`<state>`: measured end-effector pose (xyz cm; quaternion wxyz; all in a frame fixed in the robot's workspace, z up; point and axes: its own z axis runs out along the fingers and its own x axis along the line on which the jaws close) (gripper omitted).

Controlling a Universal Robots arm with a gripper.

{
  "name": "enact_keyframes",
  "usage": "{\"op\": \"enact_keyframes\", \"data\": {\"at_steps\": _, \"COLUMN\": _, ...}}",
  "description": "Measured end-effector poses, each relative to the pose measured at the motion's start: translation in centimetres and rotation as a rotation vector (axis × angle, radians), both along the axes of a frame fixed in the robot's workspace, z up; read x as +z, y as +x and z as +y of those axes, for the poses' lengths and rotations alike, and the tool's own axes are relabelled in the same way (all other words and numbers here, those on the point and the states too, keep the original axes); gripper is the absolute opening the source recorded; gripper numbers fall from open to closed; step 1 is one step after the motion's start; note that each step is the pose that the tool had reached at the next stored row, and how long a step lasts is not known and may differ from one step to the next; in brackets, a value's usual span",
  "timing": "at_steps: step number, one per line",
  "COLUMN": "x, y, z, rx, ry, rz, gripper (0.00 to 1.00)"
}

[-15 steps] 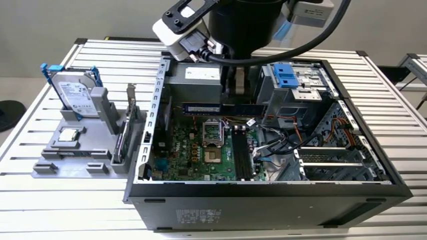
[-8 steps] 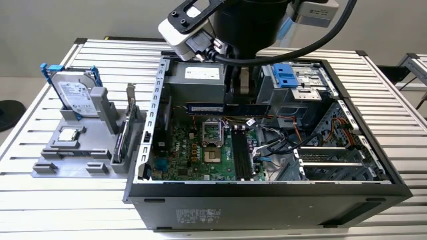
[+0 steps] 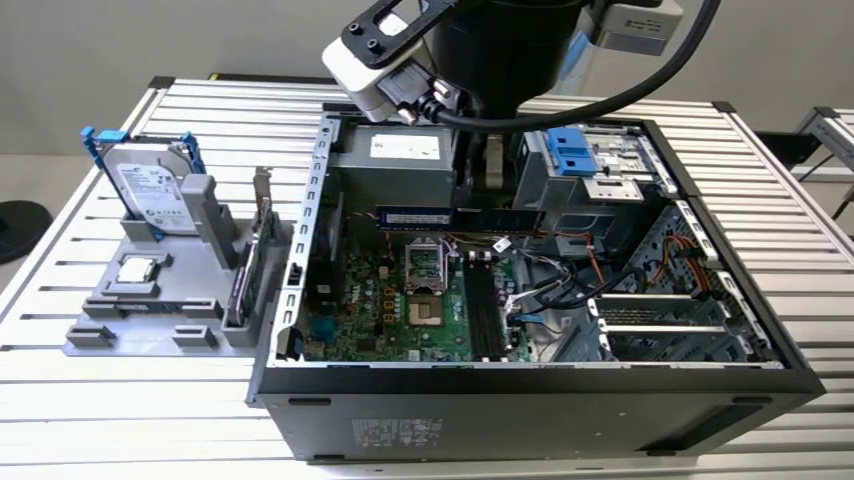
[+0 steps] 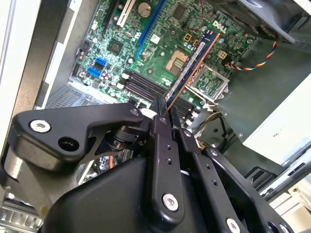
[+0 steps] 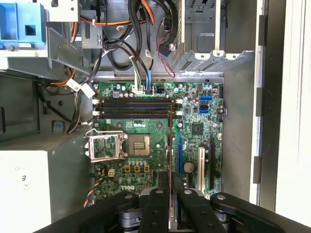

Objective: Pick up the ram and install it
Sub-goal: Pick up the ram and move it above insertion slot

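Tool point(image 3: 481, 202) clamping ram point(image 3: 416, 217), long axis level

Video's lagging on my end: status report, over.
Gripper shut on the ram. Ram held above the motherboard, not yet seated. Below, memory slots bare; cables bunch beside one end, none across them.

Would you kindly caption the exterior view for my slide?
Gripper holds the ram level over the motherboard inside the open computer case.

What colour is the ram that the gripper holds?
The ram is dark blue with a pale label; the exterior view shows it best.
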<state>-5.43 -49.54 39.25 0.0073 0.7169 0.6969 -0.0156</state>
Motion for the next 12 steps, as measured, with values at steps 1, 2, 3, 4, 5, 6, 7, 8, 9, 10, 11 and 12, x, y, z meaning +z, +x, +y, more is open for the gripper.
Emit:
{"op": "enact_keyframes", "data": {"at_steps": 1, "x": 0.00, "y": -0.01, "z": 0.00, "rx": 0.000, "ry": 0.0000, "rz": 0.0000, "gripper": 0.00}}
{"op": "enact_keyframes", "data": {"at_steps": 2, "x": 0.00, "y": -0.01, "z": 0.00, "rx": 0.000, "ry": -0.0001, "rz": 0.0000, "gripper": 0.00}}
{"op": "enact_keyframes", "data": {"at_steps": 3, "x": 0.00, "y": -0.01, "z": 0.00, "rx": 0.000, "ry": 0.0000, "rz": 0.0000, "gripper": 0.00}}
{"op": "enact_keyframes", "data": {"at_steps": 4, "x": 0.00, "y": -0.01, "z": 0.00, "rx": -0.001, "ry": -0.0001, "rz": 0.0000, "gripper": 0.00}}
{"op": "enact_keyframes", "data": {"at_steps": 5, "x": 0.00, "y": -0.01, "z": 0.00, "rx": -0.001, "ry": -0.0001, "rz": 0.0000, "gripper": 0.00}}
{"op": "enact_keyframes", "data": {"at_steps": 6, "x": 0.00, "y": -0.01, "z": 0.00, "rx": -0.002, "ry": 0.0000, "rz": 0.0000, "gripper": 0.00}}
{"op": "enact_keyframes", "data": {"at_steps": 7, "x": 0.00, "y": -0.01, "z": 0.01, "rx": -0.003, "ry": 0.0000, "rz": 0.0000, "gripper": 0.00}}
{"op": "enact_keyframes", "data": {"at_steps": 8, "x": 0.00, "y": -0.01, "z": 0.01, "rx": -0.003, "ry": -0.0001, "rz": 0.0000, "gripper": 0.00}}
{"op": "enact_keyframes", "data": {"at_steps": 9, "x": 0.00, "y": -0.01, "z": 0.01, "rx": -0.003, "ry": 0.0000, "rz": 0.0000, "gripper": 0.00}}
{"op": "enact_keyframes", "data": {"at_steps": 10, "x": 0.00, "y": -0.01, "z": 0.01, "rx": -0.003, "ry": -0.0001, "rz": 0.0000, "gripper": 0.00}}
{"op": "enact_keyframes", "data": {"at_steps": 11, "x": 0.00, "y": -0.01, "z": 0.01, "rx": -0.003, "ry": 0.0000, "rz": 0.0000, "gripper": 0.00}}
{"op": "enact_keyframes", "data": {"at_steps": 12, "x": 0.00, "y": -0.01, "z": 0.01, "rx": -0.003, "ry": -0.0001, "rz": 0.0001, "gripper": 0.00}}
